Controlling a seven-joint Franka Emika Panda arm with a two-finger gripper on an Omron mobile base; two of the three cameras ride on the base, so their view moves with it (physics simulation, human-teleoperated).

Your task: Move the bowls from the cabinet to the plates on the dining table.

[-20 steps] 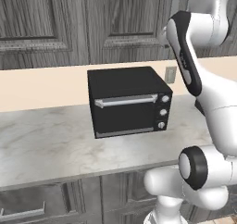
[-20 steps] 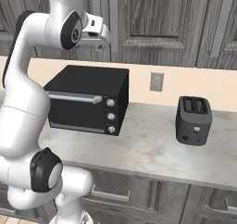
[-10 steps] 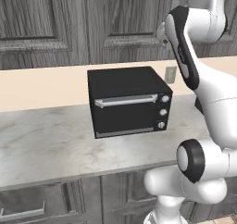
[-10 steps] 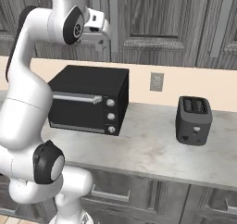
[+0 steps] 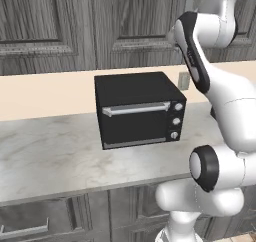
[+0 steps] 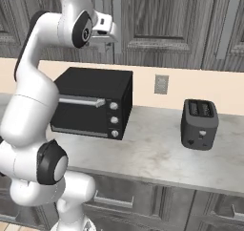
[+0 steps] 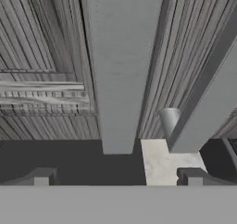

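A dark grey wood-grain cabinet [image 5: 90, 26] with panelled doors spans the wall above a beige backsplash. Its doors are closed, so the bowls cannot be seen, and no plates or dining table are in sight. Below runs a pale marble-veined bench [image 5: 50, 161] on dark lower cupboards. A black toaster oven [image 5: 137, 108] sits on the bench against the wall, its silver bar handle and three knobs facing out. To its right, well apart, stands a small black two-slot toaster [image 6: 199, 124]. A grey wall outlet [image 6: 161, 84] sits on the backsplash between the two.

The white arm rises in front of the bench and bends over the toaster oven, its hand raised level with the cabinet doors. The gripper [image 6: 108, 34] reaches close to a long silver bar handle [image 6: 116, 15] on a door. In the hand view, that handle [image 7: 121, 65] runs up the middle, very near, with a second handle [image 7: 203, 107] angled at the right. The two dark fingers [image 7: 40, 177] stand wide apart, holding nothing.
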